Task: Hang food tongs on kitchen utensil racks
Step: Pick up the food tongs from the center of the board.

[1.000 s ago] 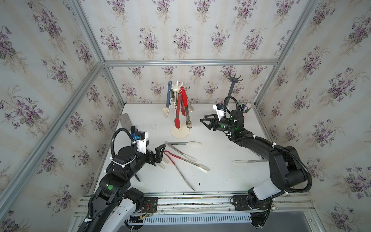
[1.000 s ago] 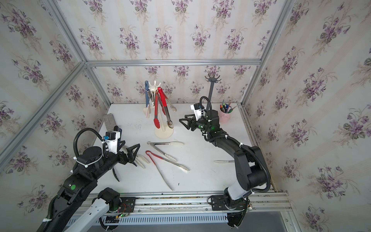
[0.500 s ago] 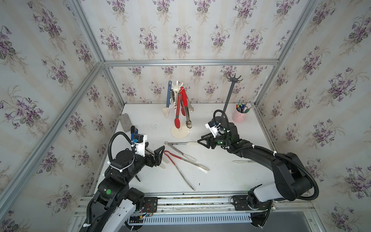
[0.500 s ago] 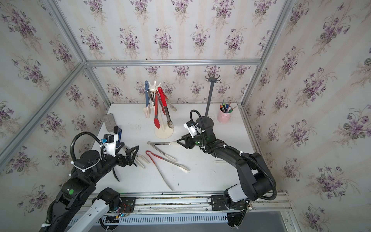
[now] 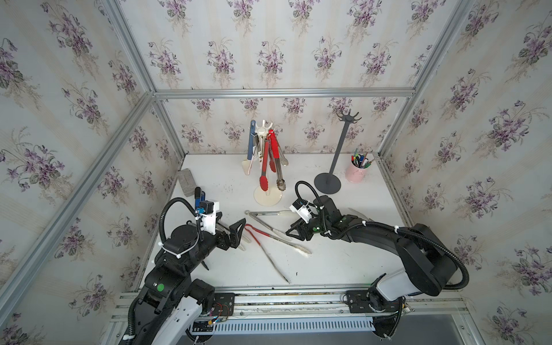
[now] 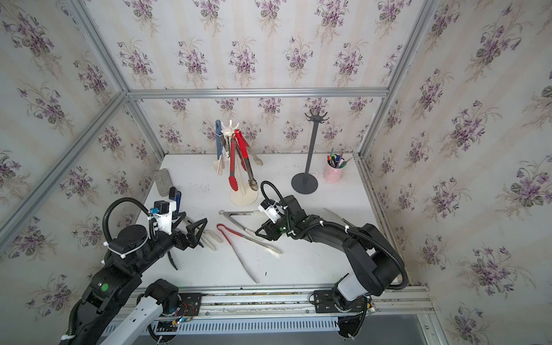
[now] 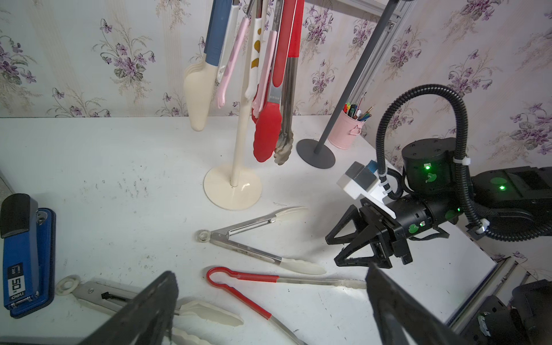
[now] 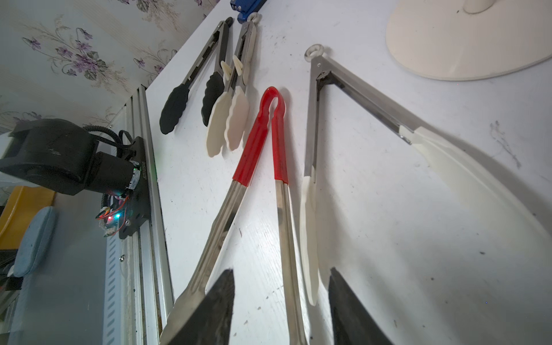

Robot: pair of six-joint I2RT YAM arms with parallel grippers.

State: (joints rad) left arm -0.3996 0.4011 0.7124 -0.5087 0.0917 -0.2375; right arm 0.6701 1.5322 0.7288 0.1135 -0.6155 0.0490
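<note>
In both top views the left gripper (image 5: 240,233) hangs high over the near-left part of the table (image 5: 328,268), jaws spread wide and empty. The cream tips of a closed pair of tongs (image 6: 209,239) poke out just beneath it. The right gripper (image 5: 290,234) is down at the table's middle, at the working ends of two pairs that lie splayed. These are the white-tipped tongs (image 5: 268,213), ring end towards the cream rack (image 5: 268,195), and the red-handled tongs (image 5: 252,230) beside them. The cream rack carries several hung tongs (image 5: 264,167). The grey rack (image 5: 338,149) stands further towards the right arm's side, near a pink cup (image 5: 355,174).

In the left wrist view that gripper's fingers (image 7: 143,313) stand far apart and grip nothing. The loop of the red-handled tongs lies on the table between them, and the closed pair lies by one finger. The right gripper (image 7: 333,252) shows side-on, just past a tip of the white-tipped tongs, jaws parted.

In the right wrist view its fingers (image 8: 212,313) stand apart, not clamped. Between them run one steel arm (image 8: 286,239) of the red-handled tongs and a white tip (image 8: 307,233) of the white-tipped tongs, with a gap to either finger. The red pair's other arm passes behind one finger. Whether the fingertips touch the table I cannot tell. Farther off, black-tipped tongs (image 8: 176,110) lie beside the closed pair.
</note>
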